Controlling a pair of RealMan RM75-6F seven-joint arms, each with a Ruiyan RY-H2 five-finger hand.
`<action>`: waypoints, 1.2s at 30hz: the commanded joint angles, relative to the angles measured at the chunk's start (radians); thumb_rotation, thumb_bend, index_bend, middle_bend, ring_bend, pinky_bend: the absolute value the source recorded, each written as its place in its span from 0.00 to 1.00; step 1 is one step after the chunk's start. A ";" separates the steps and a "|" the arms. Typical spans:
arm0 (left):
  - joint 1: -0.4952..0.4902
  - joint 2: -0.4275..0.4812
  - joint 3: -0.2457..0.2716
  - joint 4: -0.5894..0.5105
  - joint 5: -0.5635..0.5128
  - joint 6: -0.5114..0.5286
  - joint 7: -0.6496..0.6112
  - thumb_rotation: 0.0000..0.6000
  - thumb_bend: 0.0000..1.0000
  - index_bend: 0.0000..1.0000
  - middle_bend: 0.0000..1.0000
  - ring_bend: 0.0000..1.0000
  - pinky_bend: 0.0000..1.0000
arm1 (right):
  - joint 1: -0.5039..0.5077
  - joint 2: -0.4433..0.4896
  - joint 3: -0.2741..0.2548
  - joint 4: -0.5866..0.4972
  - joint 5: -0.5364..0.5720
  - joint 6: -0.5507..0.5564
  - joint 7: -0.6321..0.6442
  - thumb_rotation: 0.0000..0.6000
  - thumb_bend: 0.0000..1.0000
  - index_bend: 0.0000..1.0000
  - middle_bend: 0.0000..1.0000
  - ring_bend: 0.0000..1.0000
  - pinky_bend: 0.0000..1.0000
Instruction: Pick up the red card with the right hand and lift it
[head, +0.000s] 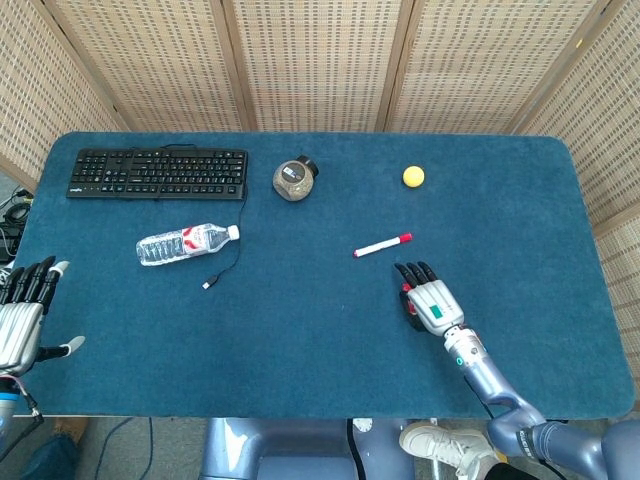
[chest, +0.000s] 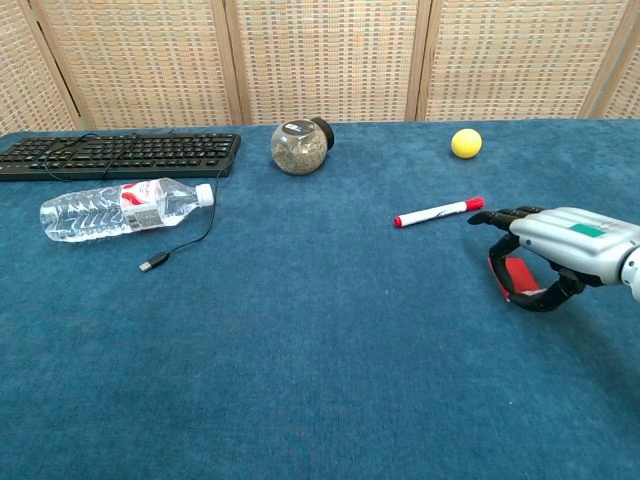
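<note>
The red card (chest: 519, 274) sits at the right of the blue table, held under my right hand (chest: 560, 250). Its fingers reach over the card's top edge and the thumb curls beneath it, so the card stands tilted on the cloth. From the head view only a red sliver of the card (head: 406, 294) shows at the left side of my right hand (head: 430, 298). At the table's near left edge my left hand (head: 22, 318) rests with fingers spread, holding nothing.
A red-capped white marker (head: 382, 245) lies just beyond the right hand. A yellow ball (head: 413, 177) and a round jar (head: 295, 180) sit further back. A black keyboard (head: 158, 173), a water bottle (head: 187, 243) and a loose cable (head: 222, 270) occupy the left.
</note>
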 joint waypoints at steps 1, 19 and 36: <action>0.000 0.000 0.000 -0.001 0.000 0.000 -0.001 1.00 0.00 0.00 0.00 0.00 0.00 | 0.003 0.005 0.007 -0.001 -0.004 0.008 0.008 1.00 0.56 0.67 0.00 0.00 0.00; -0.001 0.008 -0.001 -0.002 0.001 -0.002 -0.016 1.00 0.00 0.00 0.00 0.00 0.00 | 0.066 0.065 0.134 0.031 0.078 0.003 -0.032 1.00 0.56 0.70 0.01 0.00 0.00; 0.002 0.016 0.000 -0.009 0.007 0.002 -0.028 1.00 0.00 0.00 0.00 0.00 0.00 | 0.109 0.146 0.189 0.013 0.019 0.115 -0.018 1.00 0.56 0.71 0.05 0.00 0.00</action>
